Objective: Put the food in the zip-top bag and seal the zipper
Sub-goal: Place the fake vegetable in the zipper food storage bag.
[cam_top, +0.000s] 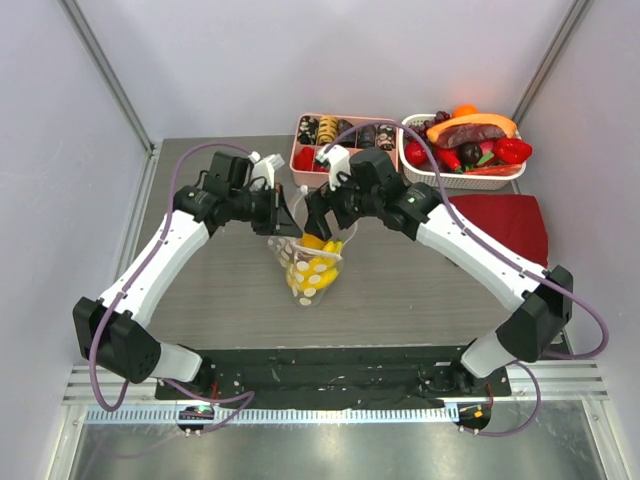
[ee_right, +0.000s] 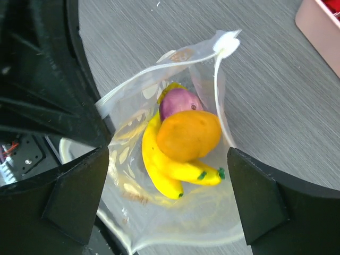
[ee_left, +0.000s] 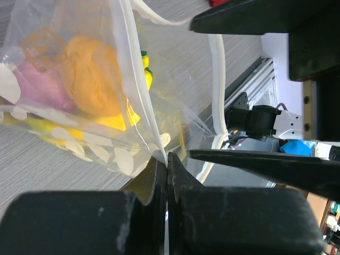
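Observation:
The zip-top bag (cam_top: 312, 272), clear with white dots, hangs mouth-up over the table's middle. My left gripper (cam_top: 283, 222) is shut on its mouth edge, and the left wrist view shows the jaws (ee_left: 168, 156) pinching the film. Inside lie a yellow banana bunch (ee_right: 159, 164), an orange piece (ee_right: 188, 135) and a pink-purple piece (ee_right: 178, 102); the orange piece (ee_left: 90, 79) and pink piece (ee_left: 37, 87) also show through the bag wall. The zipper strip (ee_right: 220, 90) stands apart, so the mouth is open. My right gripper (cam_top: 318, 215) is open and empty just above the mouth, its fingers (ee_right: 79, 191) on either side of the bag.
A pink compartment tray (cam_top: 340, 140) with small pieces stands at the back. A white basket (cam_top: 465, 178) of toy fruit is to its right. A red cloth (cam_top: 505, 222) lies on the right side of the table.

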Controlling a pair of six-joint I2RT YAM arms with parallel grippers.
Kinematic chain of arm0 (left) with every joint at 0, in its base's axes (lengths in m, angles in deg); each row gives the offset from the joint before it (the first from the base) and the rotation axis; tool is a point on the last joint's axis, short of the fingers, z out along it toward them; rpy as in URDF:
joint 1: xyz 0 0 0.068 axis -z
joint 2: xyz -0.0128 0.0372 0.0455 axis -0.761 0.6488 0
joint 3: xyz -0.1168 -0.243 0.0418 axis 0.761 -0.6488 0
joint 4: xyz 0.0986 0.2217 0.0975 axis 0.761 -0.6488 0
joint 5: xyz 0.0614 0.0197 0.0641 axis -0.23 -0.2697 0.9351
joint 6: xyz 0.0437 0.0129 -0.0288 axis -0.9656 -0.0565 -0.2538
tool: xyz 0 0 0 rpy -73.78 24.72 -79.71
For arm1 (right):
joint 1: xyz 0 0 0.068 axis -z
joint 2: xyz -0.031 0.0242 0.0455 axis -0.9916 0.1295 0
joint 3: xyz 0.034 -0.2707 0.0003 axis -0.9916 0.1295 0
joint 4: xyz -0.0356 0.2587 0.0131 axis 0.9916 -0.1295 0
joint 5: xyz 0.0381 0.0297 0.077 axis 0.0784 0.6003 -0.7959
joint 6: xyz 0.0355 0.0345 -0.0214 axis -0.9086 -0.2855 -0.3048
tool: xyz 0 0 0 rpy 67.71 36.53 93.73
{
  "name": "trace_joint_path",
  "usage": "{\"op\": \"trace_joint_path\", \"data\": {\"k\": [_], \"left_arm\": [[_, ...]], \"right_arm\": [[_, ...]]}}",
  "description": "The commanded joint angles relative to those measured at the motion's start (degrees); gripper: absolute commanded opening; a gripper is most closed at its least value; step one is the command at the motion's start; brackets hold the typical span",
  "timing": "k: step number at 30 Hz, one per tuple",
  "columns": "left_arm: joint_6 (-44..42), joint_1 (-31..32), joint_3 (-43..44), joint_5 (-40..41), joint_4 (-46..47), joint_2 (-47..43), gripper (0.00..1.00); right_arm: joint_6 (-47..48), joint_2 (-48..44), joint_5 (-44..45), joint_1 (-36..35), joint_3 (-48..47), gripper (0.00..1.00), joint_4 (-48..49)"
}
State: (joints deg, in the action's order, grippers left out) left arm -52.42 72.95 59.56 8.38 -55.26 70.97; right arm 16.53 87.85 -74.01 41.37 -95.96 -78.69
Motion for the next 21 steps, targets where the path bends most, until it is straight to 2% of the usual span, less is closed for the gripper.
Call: {"op": "trace_joint_path", "data": {"k": [1, 4, 5, 7, 8, 12, 15, 18, 21], "left_arm": [[0.3, -0.5, 0.0, -2.0, 2.7, -1.7, 0.00], [0.3, -0.5, 0.0, -1.8, 3.0, -1.4, 0.00], [0.3, -0.4, 0.0, -1.7, 3.1, -1.4, 0.00], [0.4, -0.5, 0.0, -1.5, 3.2, -1.2, 0.00], [0.4, -0.5, 0.0, -1.5, 3.3, -1.4, 0.00], [1.2, -0.4, -0.8, -1.5, 4.3, -1.8, 0.00], [1.7, -0.5, -1.2, -1.1, 4.5, -2.1, 0.00], [1.8, -0.5, -1.2, -0.3, 5.0, -1.9, 0.00], [2.1, -0.5, -1.2, -0.3, 5.3, -1.7, 0.00]], "right_arm": [[-2.2, -6.2, -3.2, 5.7, -2.4, 0.98, 0.3], [-2.9, -6.4, -8.8, 17.3, -4.9, 0.98, -2.1], [-2.6, -6.2, -9.9, 24.1, -5.7, 0.98, -3.2], [-2.8, -5.3, -16.5, 31.4, -7.0, 0.98, -5.2], [-2.6, -5.0, -19.3, 39.5, -7.5, 0.98, -5.7], [-1.8, 0.7, -27.9, 57.1, -10.6, 0.98, -8.3], [0.2, 4.9, -29.8, 65.4, -15.5, 0.98, -10.4], [3.1, 9.6, -25.2, 68.9, -19.4, 0.98, -10.9], [5.4, 14.5, -20.4, 69.5, -23.3, 0.98, -11.1]]}}
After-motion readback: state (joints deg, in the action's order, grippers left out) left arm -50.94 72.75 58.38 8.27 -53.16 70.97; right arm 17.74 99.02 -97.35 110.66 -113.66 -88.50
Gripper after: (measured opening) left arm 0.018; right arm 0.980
